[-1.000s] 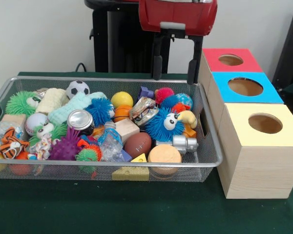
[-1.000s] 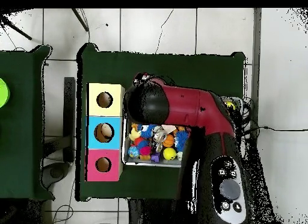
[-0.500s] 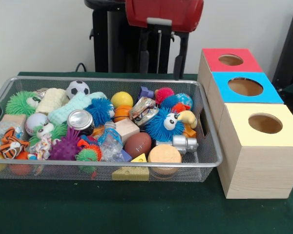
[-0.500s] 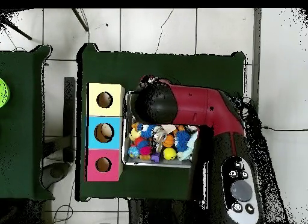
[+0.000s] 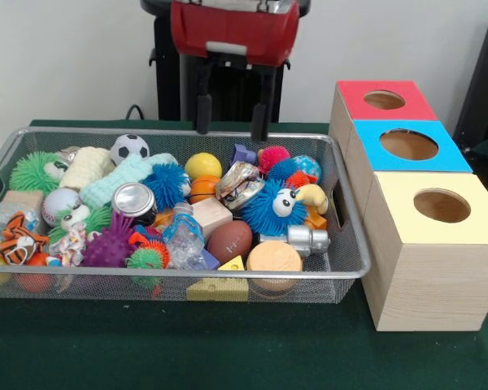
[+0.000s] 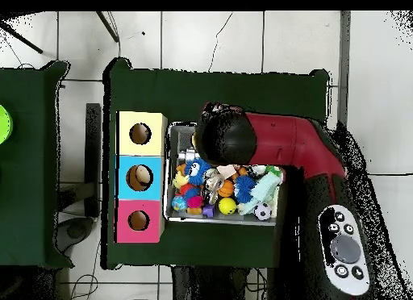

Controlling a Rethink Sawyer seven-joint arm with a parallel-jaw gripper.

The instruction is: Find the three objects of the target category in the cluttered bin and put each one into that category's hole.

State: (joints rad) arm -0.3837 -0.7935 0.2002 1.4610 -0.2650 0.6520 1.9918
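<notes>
A dark green cloth (image 5: 252, 349) covers the table. On it sits a wire-mesh bin (image 5: 342, 244) heaped with toys. Nearest its front wall lie a yellow foam wedge (image 5: 218, 288), a round peach-coloured block (image 5: 274, 257), a smooth brown football (image 5: 229, 240) and a spiky purple ball (image 5: 110, 244). At the left end is a striped plush tiger (image 5: 18, 237). Further back come a shiny metal can (image 5: 134, 200), a pale wooden block (image 5: 212, 215) and a fuzzy blue creature with googly eyes (image 5: 273, 207). Against the far wall lie a soccer ball (image 5: 129, 148), a yellow ball (image 5: 202, 166) and a knitted mint bone (image 5: 118, 180).

Right of the bin stand three wooden boxes, each with a round hole: yellow-topped box (image 5: 433, 203) nearest, blue-topped box (image 5: 408, 146) behind, red-topped box (image 5: 384, 100) farthest.

The gripper (image 5: 230, 120) hangs above the bin's front half, its two black fingers (image 5: 202, 114) spread apart and holding nothing.
</notes>
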